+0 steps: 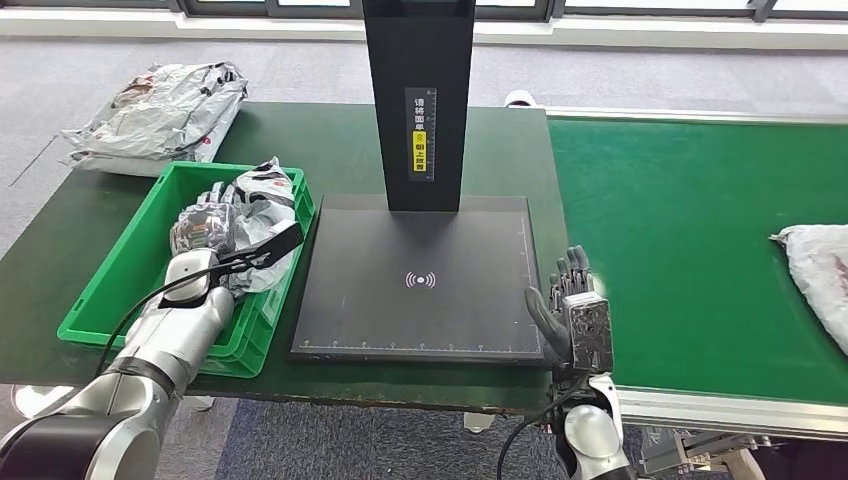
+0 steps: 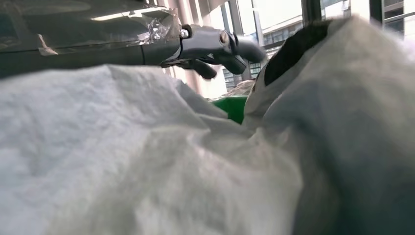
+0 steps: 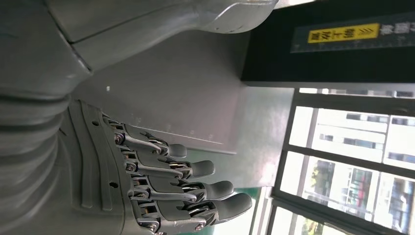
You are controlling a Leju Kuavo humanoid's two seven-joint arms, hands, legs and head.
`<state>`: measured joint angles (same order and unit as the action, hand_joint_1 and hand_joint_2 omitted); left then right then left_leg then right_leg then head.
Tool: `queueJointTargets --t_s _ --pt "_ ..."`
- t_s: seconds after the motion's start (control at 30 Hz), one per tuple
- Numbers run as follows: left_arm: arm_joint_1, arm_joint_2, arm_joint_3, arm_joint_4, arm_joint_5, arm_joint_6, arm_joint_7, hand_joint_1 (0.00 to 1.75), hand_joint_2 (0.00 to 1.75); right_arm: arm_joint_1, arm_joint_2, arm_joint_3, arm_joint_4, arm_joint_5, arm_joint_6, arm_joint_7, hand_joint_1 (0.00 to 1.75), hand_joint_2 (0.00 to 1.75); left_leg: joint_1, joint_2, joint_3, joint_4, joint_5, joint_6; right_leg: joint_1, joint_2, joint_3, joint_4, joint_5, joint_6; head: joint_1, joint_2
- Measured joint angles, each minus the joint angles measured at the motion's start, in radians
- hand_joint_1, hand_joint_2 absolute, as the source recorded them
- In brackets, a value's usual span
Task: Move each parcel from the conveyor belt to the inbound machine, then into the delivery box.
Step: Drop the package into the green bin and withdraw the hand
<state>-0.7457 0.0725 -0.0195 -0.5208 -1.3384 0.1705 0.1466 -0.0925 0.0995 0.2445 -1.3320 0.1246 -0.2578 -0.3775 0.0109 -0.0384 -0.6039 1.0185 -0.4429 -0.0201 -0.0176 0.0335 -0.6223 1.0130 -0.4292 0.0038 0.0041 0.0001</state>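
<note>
A crumpled grey-white parcel (image 1: pixel 265 200) lies in the green delivery box (image 1: pixel 110 290) at the left. My left hand (image 1: pixel 203 228) is at its left side. In the left wrist view the parcel (image 2: pixel 147 161) bulges close below, and the fingers (image 2: pixel 215 46) stretch out above it without clasping it. My right hand (image 1: pixel 572 310) stands open and upright at the right edge of the black inbound machine plate (image 1: pixel 420 280), holding nothing, its fingers (image 3: pixel 195 188) apart. Another grey parcel (image 1: pixel 820 275) lies on the green conveyor belt (image 1: pixel 690 230) at the far right.
The machine's black column (image 1: pixel 418 100) rises from the back of the plate. A pile of grey parcels (image 1: pixel 160 115) sits on the table's back left corner, behind the box. The near edge of the table runs just below the plate and the box.
</note>
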Motion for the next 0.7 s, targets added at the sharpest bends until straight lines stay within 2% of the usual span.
queueJointTargets --t_s 0.2,0.4,0.57,0.63,0.7 --pt "-0.023 0.030 0.002 -0.050 0.089 -0.033 -0.081 0.00 1.75 0.020 -0.008 -0.013 -0.009 0.031 0.017 0.015 0.00 1.75 0.000 0.000 0.000 0.000 0.000 0.000 0.000 0.000 0.000 0.000 0.000 0.000 0.000 0.000" --pt "-0.045 0.114 0.003 -0.139 0.141 -0.113 -0.174 0.00 1.75 0.040 -0.012 -0.029 -0.021 0.046 0.025 0.022 0.00 1.75 0.001 0.003 0.000 0.000 0.000 -0.001 0.001 0.003 -0.002 0.000 0.000 -0.001 0.000 0.000" --pt "-0.056 0.160 -0.011 -0.171 0.142 -0.163 -0.218 0.00 1.75 0.043 -0.015 -0.033 -0.026 0.053 0.031 0.023 0.00 1.75 0.001 0.003 0.000 0.000 0.000 -0.001 0.001 0.003 -0.001 0.000 0.001 -0.001 0.000 0.000" --pt "-0.068 0.208 -0.045 -0.175 0.147 -0.246 -0.289 0.00 1.75 0.047 -0.018 -0.034 -0.027 0.057 0.044 0.023 0.00 1.75 0.002 0.006 0.000 0.000 0.000 -0.001 0.002 0.005 -0.002 0.001 0.001 -0.002 0.000 0.000" --pt "-0.088 0.283 -0.085 -0.177 0.182 -0.356 -0.368 0.00 1.75 0.056 -0.021 -0.039 -0.027 0.060 0.059 0.022 0.00 1.75 0.002 0.011 0.000 -0.001 0.000 -0.002 0.002 0.011 -0.004 0.001 0.003 -0.004 0.000 0.000"
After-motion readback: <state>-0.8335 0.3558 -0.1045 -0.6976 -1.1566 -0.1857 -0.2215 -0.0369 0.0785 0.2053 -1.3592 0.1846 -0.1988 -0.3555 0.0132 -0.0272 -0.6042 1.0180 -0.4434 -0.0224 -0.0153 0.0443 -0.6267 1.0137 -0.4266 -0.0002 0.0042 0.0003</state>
